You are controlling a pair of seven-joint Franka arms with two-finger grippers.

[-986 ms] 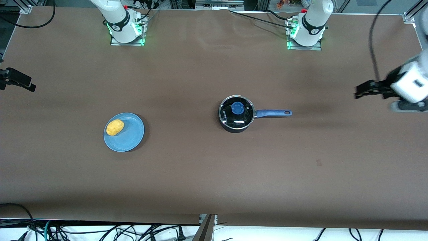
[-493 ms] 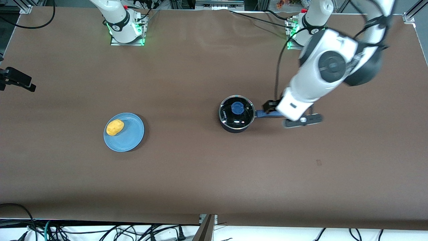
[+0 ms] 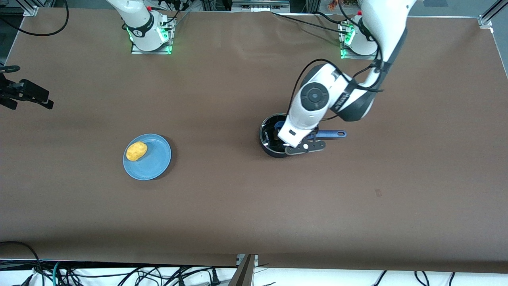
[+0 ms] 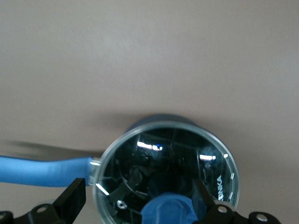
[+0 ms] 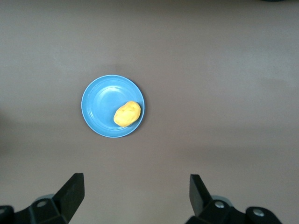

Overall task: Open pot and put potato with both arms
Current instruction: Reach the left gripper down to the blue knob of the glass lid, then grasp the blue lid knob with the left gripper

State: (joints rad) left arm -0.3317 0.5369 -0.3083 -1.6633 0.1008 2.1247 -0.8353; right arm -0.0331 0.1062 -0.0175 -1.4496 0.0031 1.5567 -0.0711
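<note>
The black pot (image 3: 269, 139) stands mid-table with its glass lid (image 4: 140, 158) on and its blue handle (image 3: 333, 134) pointing toward the left arm's end. My left gripper (image 4: 138, 198) hangs open just over the lid. Its fingers (image 4: 74, 198) stand on either side of the blue knob (image 4: 168, 211) without touching it. In the front view the left hand (image 3: 297, 135) hides much of the pot. The yellow potato (image 3: 136, 151) lies on the blue plate (image 3: 156, 159) toward the right arm's end. My right gripper (image 5: 135, 193) is open and empty, high above the table, with the potato (image 5: 127, 113) in its view.
The right gripper (image 3: 29, 94) shows at the table's edge at the right arm's end. The brown table (image 3: 238, 206) is bare between the plate and the pot. Cables hang past the table's edge nearest the front camera.
The left arm has swung in from the left arm's end of the table and now hangs over the pot lid. The right gripper has shifted slightly. Pot, plate and potato have not moved.
</note>
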